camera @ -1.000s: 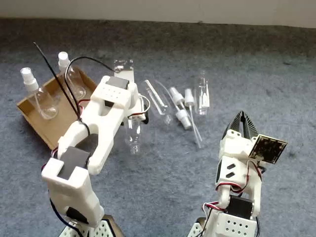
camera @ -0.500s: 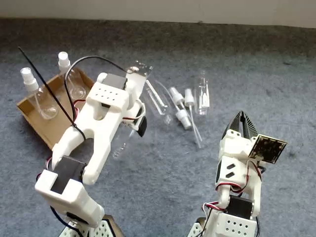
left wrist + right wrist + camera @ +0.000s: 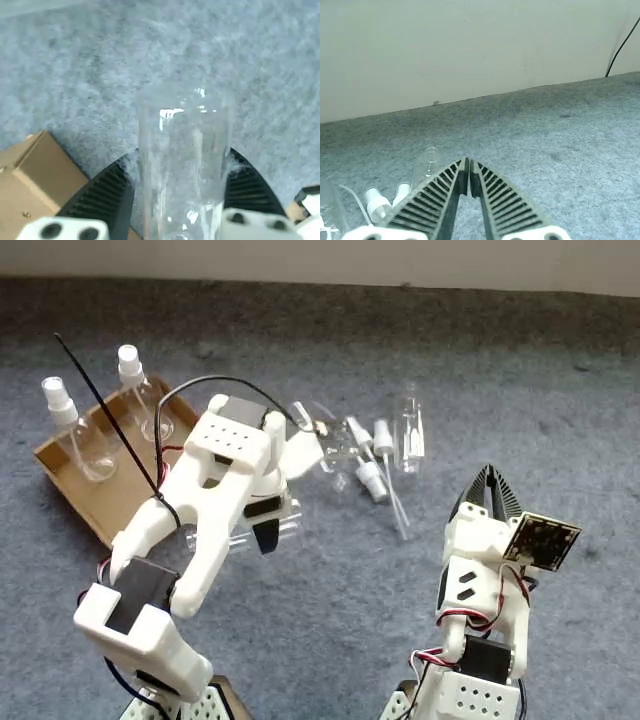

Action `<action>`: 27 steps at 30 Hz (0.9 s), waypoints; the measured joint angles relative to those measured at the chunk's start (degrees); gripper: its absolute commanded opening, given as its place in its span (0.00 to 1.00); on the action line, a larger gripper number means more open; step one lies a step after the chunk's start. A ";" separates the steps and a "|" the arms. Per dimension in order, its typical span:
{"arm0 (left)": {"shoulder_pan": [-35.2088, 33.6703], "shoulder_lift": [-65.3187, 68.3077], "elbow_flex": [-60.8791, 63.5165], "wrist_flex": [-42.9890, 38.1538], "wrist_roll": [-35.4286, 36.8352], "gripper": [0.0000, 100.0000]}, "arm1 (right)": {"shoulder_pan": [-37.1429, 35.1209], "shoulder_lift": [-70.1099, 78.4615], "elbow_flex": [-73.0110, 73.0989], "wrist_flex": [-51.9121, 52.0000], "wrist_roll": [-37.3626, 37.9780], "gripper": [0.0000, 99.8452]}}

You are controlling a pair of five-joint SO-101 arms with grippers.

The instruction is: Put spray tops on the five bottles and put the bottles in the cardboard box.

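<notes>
- A clear, colourless bottle [image 3: 182, 125] is gripped across its body by the left gripper [image 3: 180, 154], above the grey carpet [image 3: 330, 590] and near the cardboard box [image 3: 70, 485].
- Two capped bottles [image 3: 85, 435] are seen standing in the box.
- The right gripper [image 3: 468, 164] is seen closed on nothing, away from the loose spray tops [image 3: 365, 455].

One end of the clear bottle [image 3: 182, 165] clamped in the left gripper [image 3: 180, 155] runs off the wrist view's edge. Seen from above, the left arm [image 3: 200, 510] covers most of the bottle and the cardboard box's [image 3: 70, 495] near corner.
</notes>
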 measured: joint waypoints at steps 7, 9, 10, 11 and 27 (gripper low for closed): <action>-0.09 0.00 10.02 -11.69 -13.54 0.12 | 0.00 0.00 0.00 0.00 0.00 0.01; 0.00 0.00 11.69 -16.53 -14.42 0.15 | 0.00 0.00 0.00 0.00 0.00 0.01; 0.00 0.00 11.87 -18.55 -14.68 0.17 | 0.00 0.00 0.00 0.00 0.00 0.01; 0.00 0.00 11.96 -19.78 -14.86 0.20 | 0.00 0.00 0.00 0.00 0.00 0.01; 1.76 0.00 10.81 -20.66 -8.26 0.26 | 0.00 0.00 0.00 0.00 0.00 0.01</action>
